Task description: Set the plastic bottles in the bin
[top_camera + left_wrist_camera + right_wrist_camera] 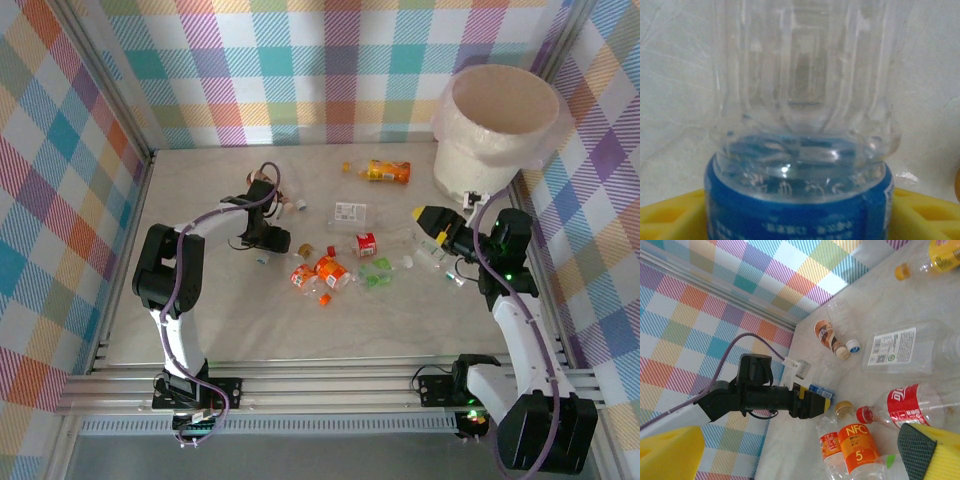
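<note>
Early going: plastic bottles (331,272) lie across the table's (250,320) middle, bin (480,150) at its far right corner.
The left gripper (268,240) straddles a blue-labelled bottle (800,200), grip unclear; the right gripper (436,232) is spread, empty.

The bin (500,120) stands at the desk's (250,320) far right corner. Most bottles (330,270) lie clustered mid-desk, and one bottle (387,171) lies behind them, left of the bin. The left fingers (278,241) sit left of the cluster. The right fingers (436,215) sit right of it, before the bin.

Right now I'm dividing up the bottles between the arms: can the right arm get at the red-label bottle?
Probably yes. The right hand is open and faces the red-label bottle, which lies flat just ahead of it, with nothing upright between them.
</note>
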